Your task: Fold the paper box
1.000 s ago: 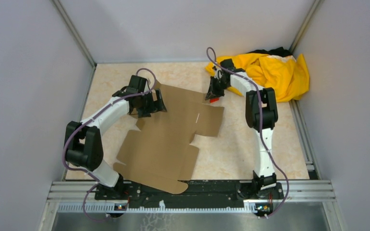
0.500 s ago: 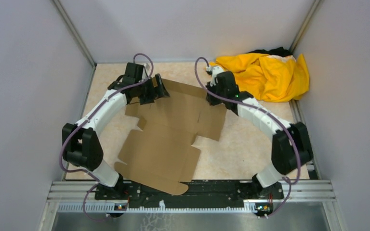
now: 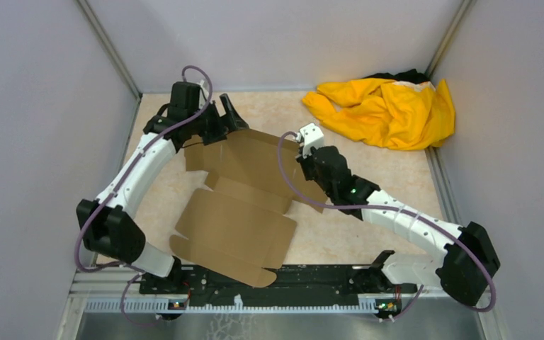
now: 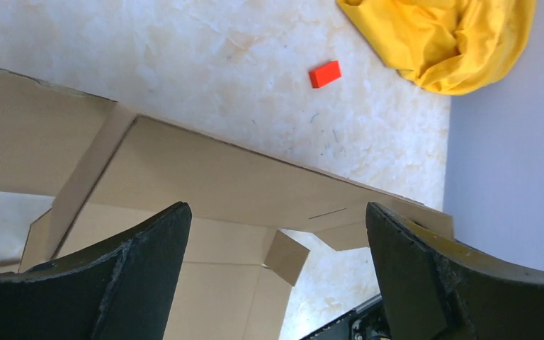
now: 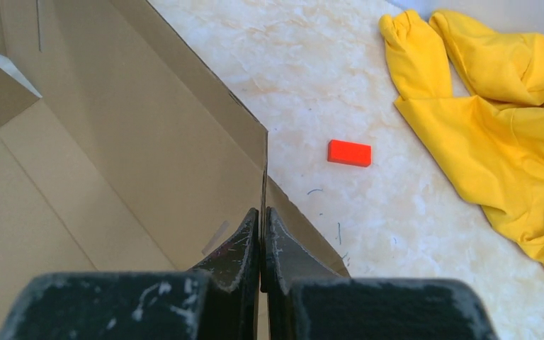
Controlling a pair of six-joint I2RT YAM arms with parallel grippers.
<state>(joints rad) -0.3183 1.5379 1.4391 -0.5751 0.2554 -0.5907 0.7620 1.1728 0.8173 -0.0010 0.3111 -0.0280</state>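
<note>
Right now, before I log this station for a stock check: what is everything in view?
cardboard box: one, brown, mostly flat sheet mid-table, far flap raised
garment: one, yellow, crumpled in the far right corner
block: one, red, small, on the table between box and garment
table: one, cream marbled, under everything
left hand: one, black, open, over the box's far left part, holding nothing
right hand: one, black, shut on the box's raised flap edge
</note>
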